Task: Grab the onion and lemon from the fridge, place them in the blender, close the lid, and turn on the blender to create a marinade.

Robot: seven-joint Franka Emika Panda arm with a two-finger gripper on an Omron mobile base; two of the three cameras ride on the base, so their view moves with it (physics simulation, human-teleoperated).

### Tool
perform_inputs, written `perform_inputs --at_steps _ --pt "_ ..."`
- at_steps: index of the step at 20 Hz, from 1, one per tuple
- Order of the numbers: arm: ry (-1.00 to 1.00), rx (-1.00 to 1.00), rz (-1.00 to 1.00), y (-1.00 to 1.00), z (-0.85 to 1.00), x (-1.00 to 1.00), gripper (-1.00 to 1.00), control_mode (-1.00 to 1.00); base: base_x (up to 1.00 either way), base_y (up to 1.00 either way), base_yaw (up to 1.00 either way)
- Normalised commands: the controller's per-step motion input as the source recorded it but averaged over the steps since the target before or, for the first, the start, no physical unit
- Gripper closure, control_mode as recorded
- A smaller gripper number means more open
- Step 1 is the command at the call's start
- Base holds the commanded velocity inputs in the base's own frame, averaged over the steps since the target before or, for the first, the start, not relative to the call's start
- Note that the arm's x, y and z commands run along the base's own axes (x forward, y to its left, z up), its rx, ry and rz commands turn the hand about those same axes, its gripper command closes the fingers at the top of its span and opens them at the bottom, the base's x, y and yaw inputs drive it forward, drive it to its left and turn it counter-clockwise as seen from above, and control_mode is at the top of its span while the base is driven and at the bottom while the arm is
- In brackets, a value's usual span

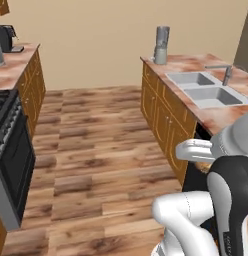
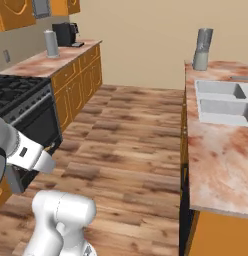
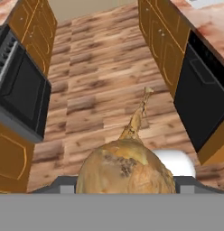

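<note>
Your gripper carries the onion across the kitchen, the tan bulb wedged between the dark fingers at the bottom of the hand view, its thin stem pointing away from the hand over the wood floor. The fingers pinch the bulb across its width, so they sit partly spread, not pressed together; that hold looks meant to keep the round thing from rolling out while the base drives.

The arm is folded low and close to the body, which likely keeps the load steady in transit.

Ahead on the far end of the right-hand counter stands the blender, its grey jar upright on its base, just beyond the double sink. In the right base view the same blender sits at the far corner, well apart from you. The stove lines the left side of the aisle.

You judge the fetch of the onion done and the drop into the jar still to come; the lemon remains to be collected.
</note>
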Motion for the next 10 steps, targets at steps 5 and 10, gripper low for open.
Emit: perform_inputs --at_steps 5,10 --pt "0.00 0.00 0.00 0.00 0.00 0.00 1.00 1.00 0.97 0.57 -0.55" --pt "0.00 0.00 0.00 0.00 0.00 0.00 1.00 1.00 1.00 0.63 -0.56"
